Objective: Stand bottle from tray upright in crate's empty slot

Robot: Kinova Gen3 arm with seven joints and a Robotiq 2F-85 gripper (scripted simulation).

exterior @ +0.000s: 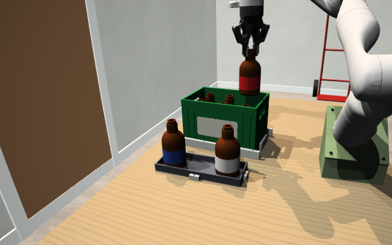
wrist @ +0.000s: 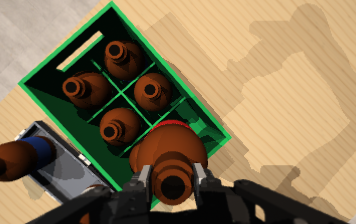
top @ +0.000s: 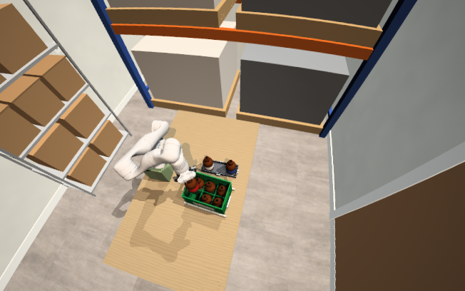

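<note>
My gripper [exterior: 250, 50] [wrist: 172, 175] [top: 187, 177] is shut on the neck of a brown bottle with a red label [exterior: 249, 77] [wrist: 171, 146] [top: 192, 185]. The bottle hangs upright over the corner of the green crate [exterior: 189, 120] [top: 204, 207] [wrist: 210, 131] nearest the arm, with its base about level with the rim. Several brown bottles stand in the crate's other slots. The empty slot [wrist: 200, 122] lies partly under the held bottle. The dark grey tray [exterior: 201, 175] [top: 219, 167] [wrist: 70, 170] holds a blue-labelled bottle [exterior: 174, 147] [top: 231, 166] [wrist: 25, 152] and a white-labelled bottle [exterior: 227, 156] [top: 207, 162], both upright.
The tray stands just beside the crate on the wooden table top [exterior: 150, 210]. The arm's green pedestal [exterior: 349, 144] [top: 158, 173] is on the crate's other side. A red hand truck [exterior: 330, 75] stands by the back wall. Shelves of cardboard boxes [top: 53, 107] flank the table.
</note>
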